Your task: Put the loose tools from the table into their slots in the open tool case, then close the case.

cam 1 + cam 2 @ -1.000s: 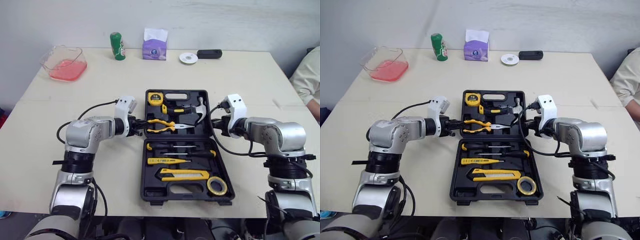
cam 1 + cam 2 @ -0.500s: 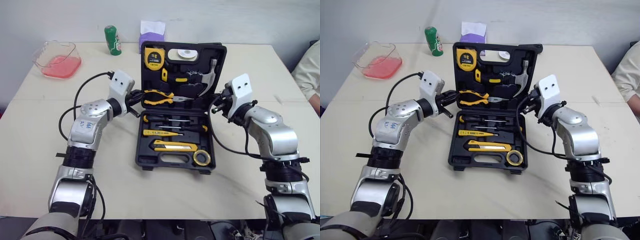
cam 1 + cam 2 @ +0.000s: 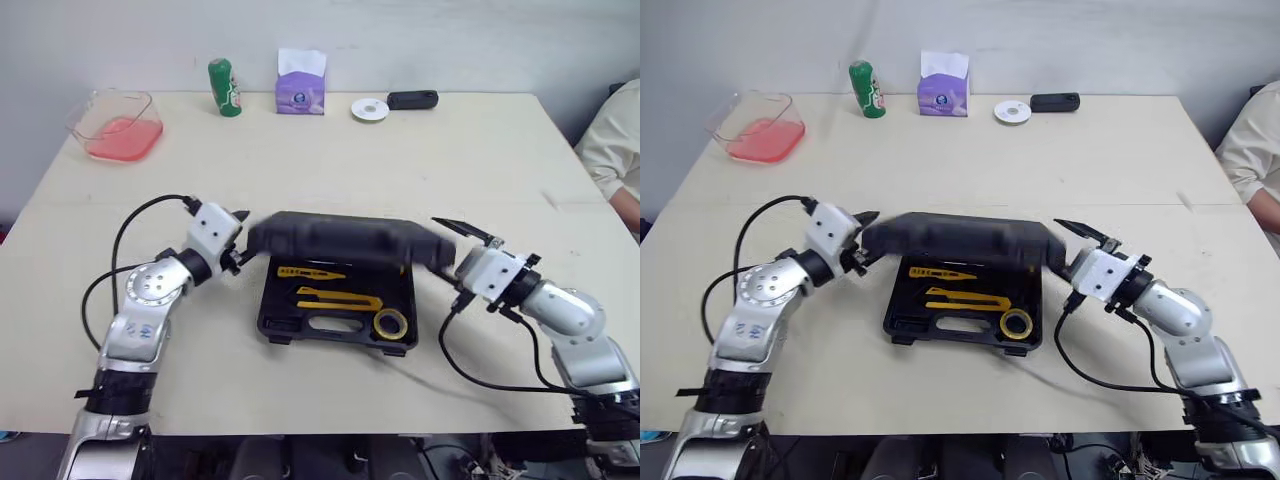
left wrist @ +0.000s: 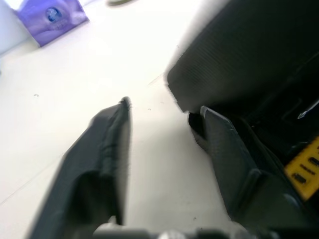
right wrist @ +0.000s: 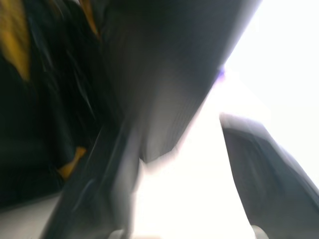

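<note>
Since half a second ago we have swung the lid (image 3: 340, 240) down from upright, so that it now hangs blurred and part-way shut over the base of the tool case (image 3: 335, 332), and both arms have come up a little beside it. Nearest to us on the table (image 3: 300, 165) is the front edge of the case with its handle cut-out. Just behind that, in the strip of the base not yet covered, lie the yellow tape roll (image 3: 390, 322) at the right corner, the yellow utility knife (image 3: 340, 297) beside it and a slim yellow-handled tool (image 3: 310, 272) one slot further back. Over these hangs the lid, tilted up steeply. Our left gripper (image 3: 243, 240) is at its left end with fingers (image 4: 99, 164) spread apart, and the lid's corner is against the inner finger in the left wrist view. Our right gripper (image 3: 1068, 262) is at the lid's right end, also spread open, with the dark lid edge between its two fingers. Well beyond the case, along the far edge of the table, stand a clear container (image 3: 113, 125) with pink contents, a green can (image 3: 224, 88), a purple tissue box (image 3: 300, 90), a white disc (image 3: 369, 108) and a small black device (image 3: 412, 99). A person's pale sleeve (image 3: 615, 150) shows at the far right.
</note>
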Controlling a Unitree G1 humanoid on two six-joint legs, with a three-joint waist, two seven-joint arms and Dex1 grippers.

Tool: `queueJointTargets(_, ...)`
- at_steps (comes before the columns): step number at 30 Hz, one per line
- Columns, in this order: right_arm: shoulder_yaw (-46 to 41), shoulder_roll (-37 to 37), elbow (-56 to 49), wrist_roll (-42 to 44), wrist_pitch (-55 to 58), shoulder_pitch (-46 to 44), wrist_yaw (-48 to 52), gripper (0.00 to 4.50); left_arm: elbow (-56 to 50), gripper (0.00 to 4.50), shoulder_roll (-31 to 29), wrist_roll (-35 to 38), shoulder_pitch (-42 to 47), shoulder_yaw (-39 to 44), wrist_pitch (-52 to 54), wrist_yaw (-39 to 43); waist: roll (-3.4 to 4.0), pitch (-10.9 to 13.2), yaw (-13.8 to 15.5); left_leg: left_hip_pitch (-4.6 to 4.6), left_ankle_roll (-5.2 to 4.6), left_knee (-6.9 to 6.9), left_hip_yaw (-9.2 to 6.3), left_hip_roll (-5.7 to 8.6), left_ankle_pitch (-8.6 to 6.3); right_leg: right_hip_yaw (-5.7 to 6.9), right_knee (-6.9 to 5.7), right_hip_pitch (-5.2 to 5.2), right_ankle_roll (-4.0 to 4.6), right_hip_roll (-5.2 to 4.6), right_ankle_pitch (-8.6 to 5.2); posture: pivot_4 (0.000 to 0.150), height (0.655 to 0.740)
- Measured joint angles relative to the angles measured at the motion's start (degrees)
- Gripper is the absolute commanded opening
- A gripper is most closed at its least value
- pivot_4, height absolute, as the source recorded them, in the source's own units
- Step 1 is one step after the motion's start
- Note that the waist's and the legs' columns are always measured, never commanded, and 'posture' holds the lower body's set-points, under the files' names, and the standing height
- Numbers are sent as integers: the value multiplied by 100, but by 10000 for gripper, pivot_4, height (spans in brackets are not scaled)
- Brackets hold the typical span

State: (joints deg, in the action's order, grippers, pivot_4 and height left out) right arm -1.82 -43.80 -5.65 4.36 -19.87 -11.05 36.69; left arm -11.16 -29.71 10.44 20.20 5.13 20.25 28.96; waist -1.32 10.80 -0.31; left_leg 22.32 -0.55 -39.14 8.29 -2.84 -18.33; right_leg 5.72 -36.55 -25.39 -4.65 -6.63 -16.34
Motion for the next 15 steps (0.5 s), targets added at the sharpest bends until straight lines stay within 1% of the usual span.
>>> queueJointTargets(1,-254,-298,-545,672,633,443,349,45000,-478,44756,-172,650,-348,383,548,247,20,12,12,8,-2,4,-2,-2,-2,-4,-3,-7,0,-4,0,1500,7244)
queueJointTargets(2,-834,-856,-1160,1552,1468,1168,913,45000,-1044,44756,-676,1529,-987,1008,1247,755,37,15,17,9,-6,20,-5,-6,-10,-15,-7,-5,0,-4,-4,1500,7244)
queueJointTargets(3,-1471,-1335,-1443,2133,2092,1800,1344,45000,-1303,44756,-1176,2122,-1637,1636,1795,1149,44,12,17,-5,-5,32,-9,-18,-19,-13,7,8,1,-3,-7,1500,7244)
queueJointTargets(4,-2201,-1675,-1630,2672,2761,2428,1814,45000,-1342,44756,-1599,2702,-2231,2286,2378,1587,37,9,12,-21,-1,21,-13,-42,-34,10,36,39,12,7,-13,1500,7244)
queueJointTargets(5,-2679,-1751,-1788,3001,3187,2788,2112,45000,-1398,44756,-1818,3084,-2564,2679,2714,1892,31,6,12,-30,9,15,-33,-66,-42,33,83,81,17,24,-14,1500,7244)
queueJointTargets(6,-2882,-1745,-1924,3199,3429,2917,2255,45000,-1491,44756,-1874,3308,-2663,2871,2891,2022,17,1,19,-40,17,-1,-52,-69,-49,51,101,103,23,32,-16,1500,7244)
queueJointTargets(7,-3006,-1718,-2065,3412,3660,2996,2328,45000,-1554,44756,-1879,3532,-2670,2977,3046,2054,5,6,31,-65,-6,-3,-54,-68,-79,59,101,129,31,30,-11,1500,7244)
queueJointTargets(8,-3064,-1664,-2143,3561,3847,3042,2369,45000,-1546,44756,-1914,3677,-2695,3066,3184,2030,8,10,48,-95,-15,-2,-69,-65,-83,57,117,170,35,23,-6,1500,7244)
queueJointTargets(9,-3111,-1611,-2152,3673,4023,3097,2390,45000,-1504,44756,-1944,3743,-2709,3138,3277,1977,15,11,62,-117,16,0,-82,-75,-101,47,158,187,71,22,-12,1500,7244)
queueJointTargets(10,-3153,-1598,-2151,3759,4206,3178,2397,45000,-1452,44756,-1959,3771,-2700,3218,3332,1927,34,4,75,-113,23,8,-91,-86,-98,49,203,196,139,31,-17,1500,7244)
queueJointTargets(11,-3192,-1586,-2157,3785,4337,3300,2445,45000,-1325,44756,-1983,3752,-2585,3199,3321,1890,44,0,105,-105,25,21,-86,-86,-91,41,214,213,145,30,-3,1500,7244)
queueJointTargets(13,-2996,-1493,-2250,3762,4487,3552,2605,45000,-954,44756,-2000,3527,-2148,2981,3109,1723,45,0,173,-109,33,34,-76,-84,-75,37,197,202,147,29,-4,1500,7244)
queueJointTargets(14,-2863,-1456,-2316,3742,4514,3595,2633,45000,-852,44756,-2000,3441,-2023,2872,3022,1673,45,0,176,-104,34,36,-70,-82,-74,35,181,189,134,29,3,1500,7244)
queueJointTargets(15,-2733,-1414,-2405,3707,4538,3646,2640,45000,-772,44756,-1993,3338,-1898,2704,2945,1619,45,0,177,-103,36,40,-58,-79,-75,25,159,175,96,28,24,1500,7244)
